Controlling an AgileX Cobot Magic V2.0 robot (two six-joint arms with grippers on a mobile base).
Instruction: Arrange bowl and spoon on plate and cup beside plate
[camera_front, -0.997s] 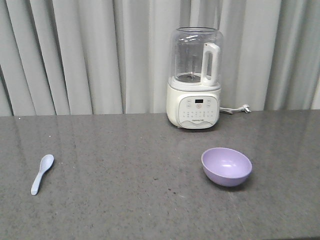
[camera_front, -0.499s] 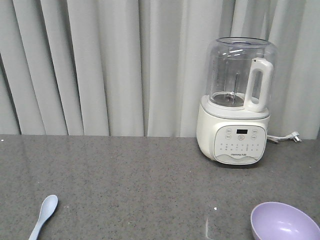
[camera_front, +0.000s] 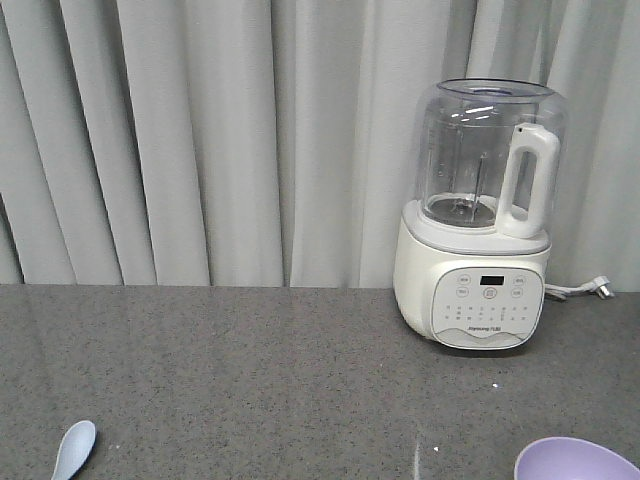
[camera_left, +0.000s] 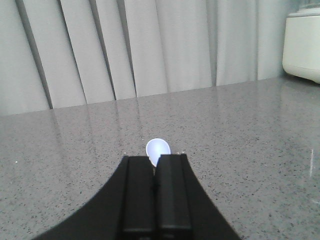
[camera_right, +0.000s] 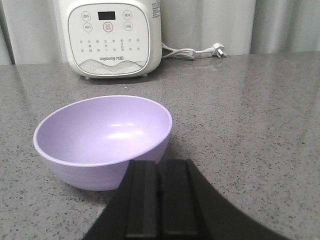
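The pale blue spoon (camera_front: 75, 447) lies on the grey counter at the lower left of the front view, cut off by the bottom edge. My left gripper (camera_left: 155, 159) is shut just in front of it; only the spoon's scoop (camera_left: 158, 149) shows past the fingertips, and the handle is hidden. The lavender bowl (camera_front: 575, 460) sits at the lower right, upright and empty. In the right wrist view the bowl (camera_right: 100, 135) is close ahead and a little left of my shut right gripper (camera_right: 160, 164). The plate and the cup are out of view. Neither gripper appears in the front view.
A white blender (camera_front: 480, 220) with a clear jug stands at the back right of the counter (camera_front: 250, 380), directly behind the bowl (camera_right: 107, 37). Its cord and plug (camera_right: 217, 48) lie to its right. A grey curtain (camera_front: 200, 140) hangs along the back edge.
The front view has shifted closer and upward: the blender looks larger, and the spoon and bowl have slid down to the bottom edge. Neither object has moved on the counter.
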